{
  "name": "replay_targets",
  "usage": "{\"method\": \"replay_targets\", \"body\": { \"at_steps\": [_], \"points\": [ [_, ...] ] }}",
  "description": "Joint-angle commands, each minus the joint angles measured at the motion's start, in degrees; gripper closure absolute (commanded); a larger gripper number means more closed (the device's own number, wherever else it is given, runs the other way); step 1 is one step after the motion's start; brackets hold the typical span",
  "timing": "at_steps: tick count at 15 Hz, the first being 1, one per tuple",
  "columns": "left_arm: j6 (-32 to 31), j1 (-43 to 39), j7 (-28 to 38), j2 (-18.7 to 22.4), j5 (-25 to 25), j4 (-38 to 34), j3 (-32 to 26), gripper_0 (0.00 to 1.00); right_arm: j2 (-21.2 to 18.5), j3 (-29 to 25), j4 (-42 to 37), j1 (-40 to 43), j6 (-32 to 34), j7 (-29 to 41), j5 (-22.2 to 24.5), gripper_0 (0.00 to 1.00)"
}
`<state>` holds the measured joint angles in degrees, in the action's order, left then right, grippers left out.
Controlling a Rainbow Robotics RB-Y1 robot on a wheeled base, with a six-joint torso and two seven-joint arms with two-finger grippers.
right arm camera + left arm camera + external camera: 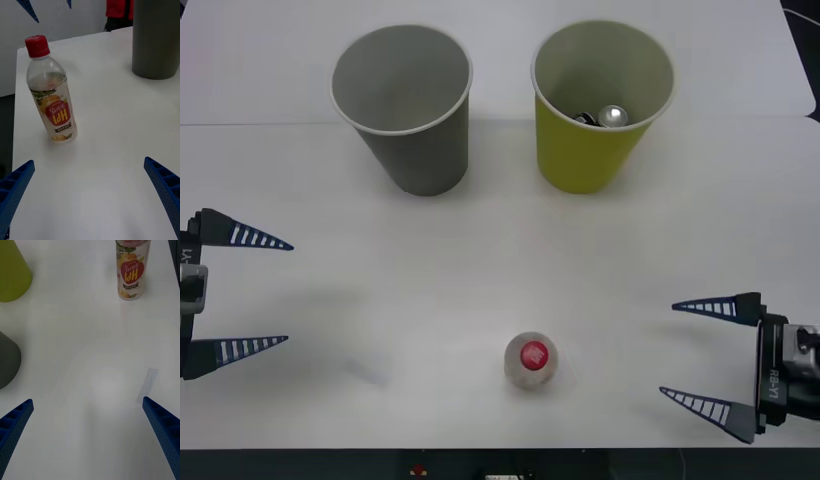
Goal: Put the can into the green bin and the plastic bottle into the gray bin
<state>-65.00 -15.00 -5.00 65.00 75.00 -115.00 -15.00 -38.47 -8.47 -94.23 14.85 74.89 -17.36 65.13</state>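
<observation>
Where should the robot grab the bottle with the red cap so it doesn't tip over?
Probably around the middle, at the label. The plastic bottle stands upright and alone on the table, so an open hand can slide in level from the side. The right hand looks nearer than the left hand.

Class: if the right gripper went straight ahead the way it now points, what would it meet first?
Probably the plastic bottle, standing upright ahead of the open right gripper, slightly off its centre line. The gray bin stands farther off.

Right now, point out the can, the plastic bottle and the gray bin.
the can (614, 116), front view, on its shiny silver top.
the plastic bottle (57, 112), right wrist view, on its label.
the gray bin (427, 155), front view, on its outer wall.
</observation>
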Motion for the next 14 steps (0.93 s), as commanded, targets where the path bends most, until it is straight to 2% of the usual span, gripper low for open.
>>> {"method": "replay_targets", "body": {
  "at_steps": [1, 4, 8, 14],
  "points": [
    [0.0, 0.0, 0.0, 0.0, 0.0, 0.0, 0.0, 0.0, 2.2, 2.3, 0.7, 0.0, -0.3, -0.8, 0.0, 0.0],
    [0.0, 0.0, 0.0, 0.0, 0.0, 0.0, 0.0, 0.0, 4.5, 3.7, 0.9, 0.0, -0.9, -1.4, 0.0, 0.0],
    [0.0, 0.0, 0.0, 0.0, 0.0, 0.0, 0.0, 0.0, 9.1, 4.8, 1.0, -1.1, -1.1, -2.9, 4.7, 0.0],
    [0.0, 0.0, 0.0, 0.0, 0.0, 0.0, 0.0, 0.0, 11.5, 12.3, 1.0, -1.9, -7.1, -5.1, 4.7, 0.0]
  ]
}}
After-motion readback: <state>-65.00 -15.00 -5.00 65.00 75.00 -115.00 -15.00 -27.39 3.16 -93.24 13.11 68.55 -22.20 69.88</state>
